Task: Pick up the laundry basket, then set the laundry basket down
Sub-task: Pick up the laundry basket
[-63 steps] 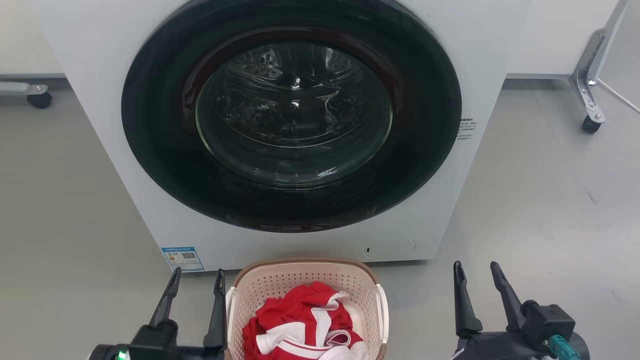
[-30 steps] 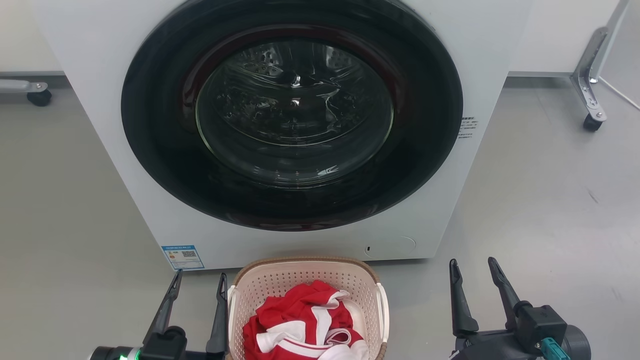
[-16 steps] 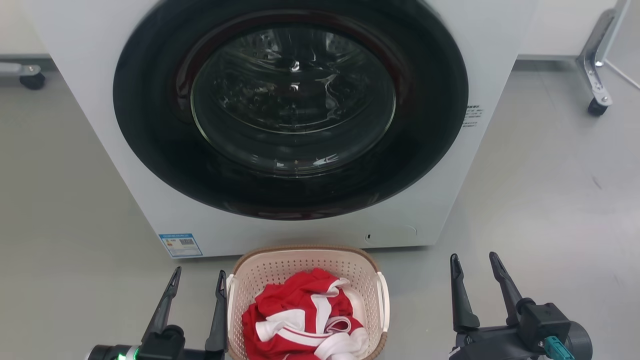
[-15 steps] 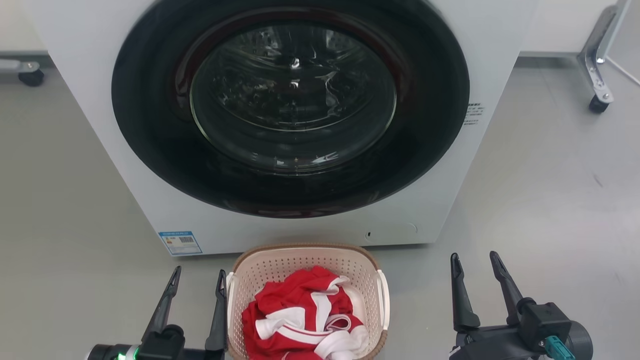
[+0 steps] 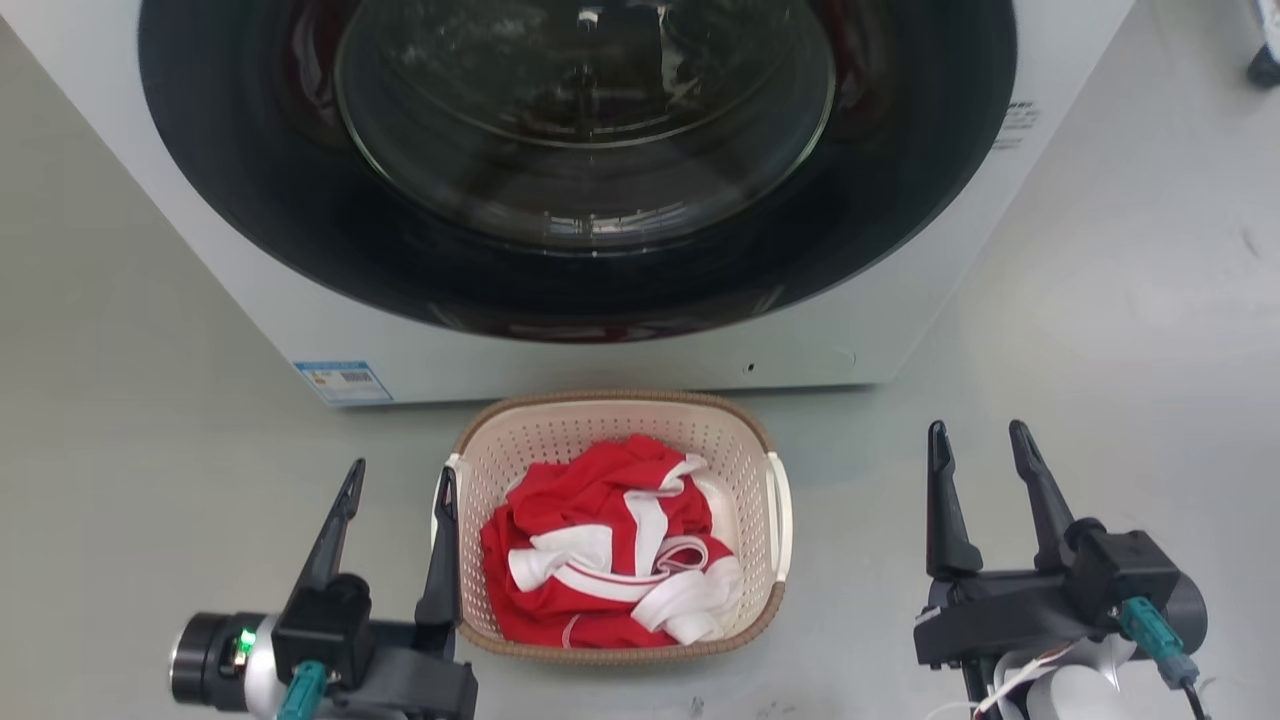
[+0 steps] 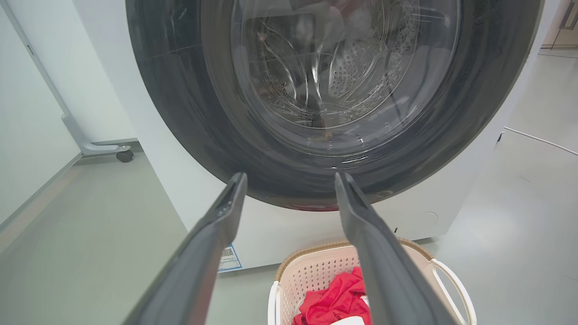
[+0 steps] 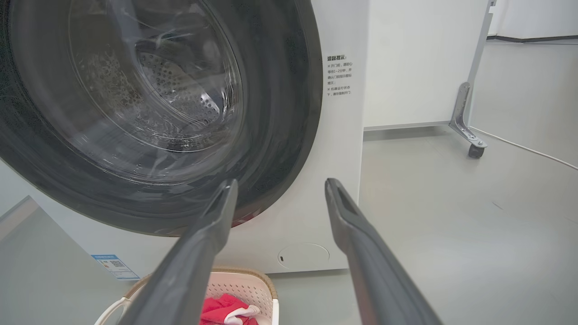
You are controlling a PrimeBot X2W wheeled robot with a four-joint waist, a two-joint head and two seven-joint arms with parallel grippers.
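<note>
The laundry basket (image 5: 735, 450) is cream perforated plastic with a brown rim and white side handles. It stands on the grey floor in front of the washing machine and holds a red and white garment (image 5: 605, 545). My left gripper (image 5: 398, 480) is open just left of the basket, its inner finger right beside the left handle. My right gripper (image 5: 982, 435) is open, well to the right of the basket and apart from it. The left wrist view shows the basket (image 6: 311, 271) low between and under my fingers; in the right wrist view the basket (image 7: 244, 284) sits at the bottom left.
A white front-loading washing machine (image 5: 560, 360) with a large dark round door (image 5: 580, 150) stands close behind the basket. A blue label (image 5: 343, 381) is at its lower left. A wheeled metal frame leg (image 7: 469, 131) stands at the far right on grey floor.
The whole head view has tilted down and drawn closer, so the basket and both grippers sit higher in it. Both grippers stay open beside the basket.
</note>
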